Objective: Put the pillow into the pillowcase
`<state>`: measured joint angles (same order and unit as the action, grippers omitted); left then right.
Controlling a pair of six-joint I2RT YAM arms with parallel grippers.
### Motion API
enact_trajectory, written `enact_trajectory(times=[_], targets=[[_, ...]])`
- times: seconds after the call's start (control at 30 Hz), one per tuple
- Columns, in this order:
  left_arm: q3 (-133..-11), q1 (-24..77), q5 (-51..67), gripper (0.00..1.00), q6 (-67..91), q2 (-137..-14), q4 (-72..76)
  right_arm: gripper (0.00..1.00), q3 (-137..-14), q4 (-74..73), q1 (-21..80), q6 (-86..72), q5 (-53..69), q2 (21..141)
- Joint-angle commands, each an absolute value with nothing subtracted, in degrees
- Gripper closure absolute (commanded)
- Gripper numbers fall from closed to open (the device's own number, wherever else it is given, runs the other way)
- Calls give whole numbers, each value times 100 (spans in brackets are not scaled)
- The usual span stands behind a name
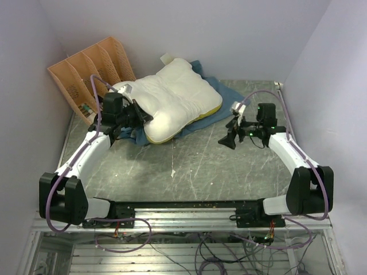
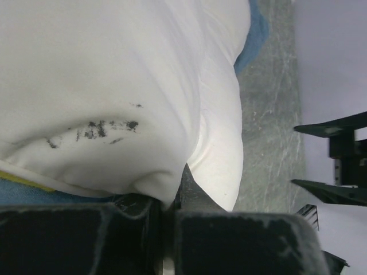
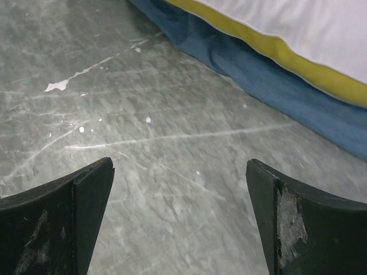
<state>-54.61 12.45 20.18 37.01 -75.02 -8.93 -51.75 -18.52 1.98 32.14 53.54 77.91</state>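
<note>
The pillow (image 1: 172,97) lies on top of the pillowcase (image 1: 229,94) in the upper middle of the top view, not inside it yet. The left fingers (image 2: 192,192) are pressed together and seem to pinch the pillow's corner, though cloth hides the tips. The right fingers (image 3: 74,212) are spread wide over the bare counter (image 3: 172,143). Lift the pillow slowly, then grab the blue edge. All three views show the blue cloth sticking out under the yellow rim, and only the top view shows the whole pillow.

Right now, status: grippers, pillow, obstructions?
Left gripper shut on pillow edge. Right gripper open over table. Pillow atop pillowcase, not inside. No obstruction seen.
</note>
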Motion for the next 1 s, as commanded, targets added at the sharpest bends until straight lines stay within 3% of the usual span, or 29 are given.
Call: enact_trajectory(times=[0.0, 0.17, 0.4, 0.67, 0.9, 0.97], targets=[[-6046, 1336, 2523, 93, 3612, -7269, -848, 0, -5220, -1315, 956, 3475, 5145, 8087], [-5747, 1472, 2871, 93, 4051, -7217, -319, 0, -5159, -118, 1810, 2823, 5080, 8213], [-6144, 2579, 2491, 93, 4193, -7918, -80, 0, -5115, 999, 2026, 2061, 4959, 8380], [-6588, 3499, 2268, 93, 4459, -8798, 423, 0, -4870, 817, 1984, 2838, 4043, 7995], [-6841, 4153, 2032, 92, 4487, -9540, 732, 0, -5089, -254, 957, 3007, 5119, 7447], [-6819, 4345, 1723, 79, 4377, -9583, 687, 0, -5141, -480, 665, 3044, 5270, 7315]])
